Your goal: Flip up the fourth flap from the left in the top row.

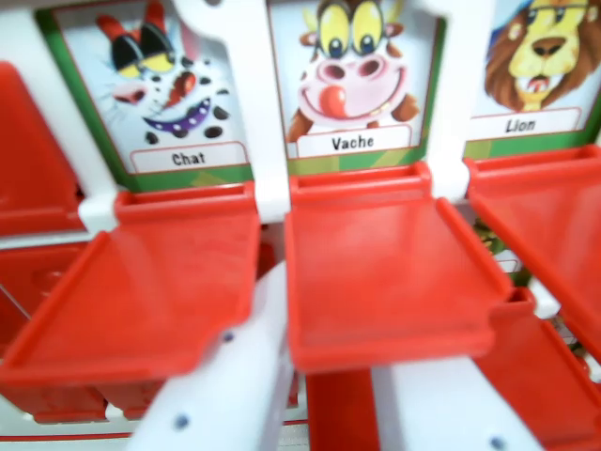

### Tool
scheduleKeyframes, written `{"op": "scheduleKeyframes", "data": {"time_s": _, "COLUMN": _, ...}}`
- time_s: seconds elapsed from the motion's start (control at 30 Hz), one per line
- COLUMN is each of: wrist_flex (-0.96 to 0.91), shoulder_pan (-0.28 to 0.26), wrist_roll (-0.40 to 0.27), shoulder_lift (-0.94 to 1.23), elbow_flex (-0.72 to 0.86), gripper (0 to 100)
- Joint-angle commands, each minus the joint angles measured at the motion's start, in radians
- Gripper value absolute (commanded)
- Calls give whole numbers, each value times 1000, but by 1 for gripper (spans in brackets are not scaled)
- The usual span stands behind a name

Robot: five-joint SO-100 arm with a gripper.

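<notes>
Wrist view: we look close-up at a red-and-white flap game board (258,113), its white frame bars running between picture cards. Three cards show along the top: a cat-like cartoon labelled "Chat" (160,89) at the wrist view's left, a cow labelled "Vache" (352,80) in the middle, and a lion labelled "Lion" (535,66) at the wrist view's right, cut by the frame edge. Below each card a red flap lies folded down toward us: the flap under Chat (141,301), the flap under Vache (385,282), and the flap under Lion (545,225), only partly in view. We cannot tell from this view which of them is the fourth in the top row. More red flaps (33,160) sit at the wrist view's far left and low at the right. Our hand (319,404) rises from the bottom edge as two white fingers (230,385), blurred, one under the gap between the Chat and Vache flaps, the other under the Vache flap's near edge. They stand parted, gripping nothing we can see. The Vache flap's front lip overlaps the right finger and hides its tip; the left finger's tip shows in the gap.
</notes>
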Motion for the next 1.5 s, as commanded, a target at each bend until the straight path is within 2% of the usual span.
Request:
{"op": "scheduleKeyframes", "data": {"time_s": 0.0, "wrist_flex": -25, "shoulder_pan": -3, "wrist_roll": 6, "shoulder_lift": 38, "elbow_flex": -104, "gripper": 0}}
{"op": "scheduleKeyframes", "data": {"time_s": 0.3, "wrist_flex": -12, "shoulder_pan": 11, "wrist_roll": -2, "shoulder_lift": 63, "elbow_flex": -118, "gripper": 0}}
{"op": "scheduleKeyframes", "data": {"time_s": 0.6, "wrist_flex": 12, "shoulder_pan": 49, "wrist_roll": -14, "shoulder_lift": 77, "elbow_flex": -135, "gripper": 0}}
{"op": "scheduleKeyframes", "data": {"time_s": 1.47, "wrist_flex": 25, "shoulder_pan": 18, "wrist_roll": 11, "shoulder_lift": 63, "elbow_flex": -221, "gripper": 0}}
